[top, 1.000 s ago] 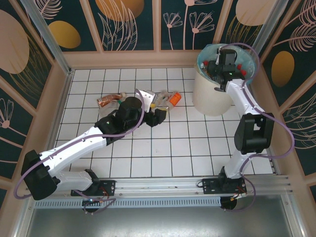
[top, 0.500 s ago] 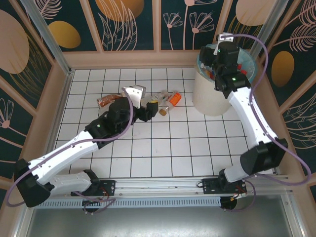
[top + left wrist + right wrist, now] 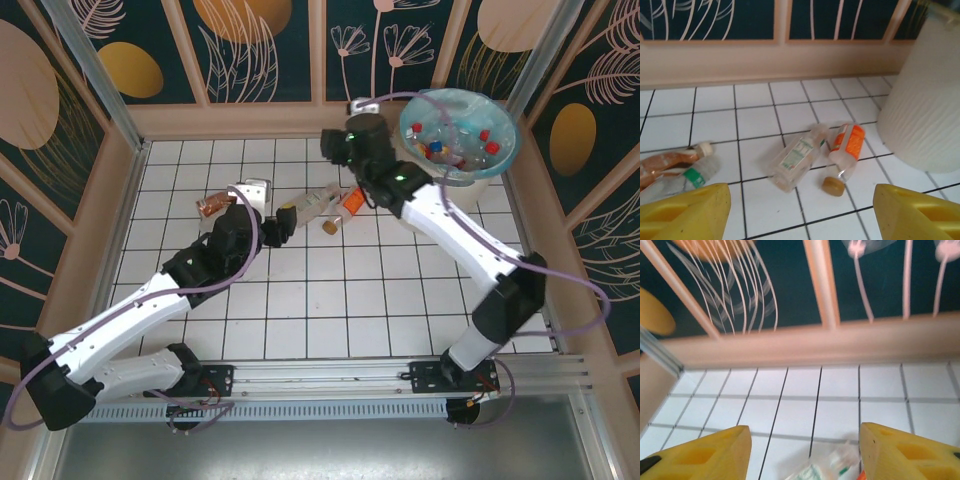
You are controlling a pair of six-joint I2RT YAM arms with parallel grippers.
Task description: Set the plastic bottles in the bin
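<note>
Here, right arm [image 3: 440,225] stretched left of the bin [image 3: 514,145], hand [image 3: 804,442] agape.

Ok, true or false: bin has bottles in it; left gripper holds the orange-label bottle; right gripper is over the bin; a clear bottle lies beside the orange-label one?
The bin holds bottles: true.
The left gripper holds the orange-label bottle: false; it is open and empty, the bottle lying on the table ahead.
The right gripper is over the bin: false; it is over the table, left of the bin.
A clear bottle lies beside the orange-label bottle: true.
</note>
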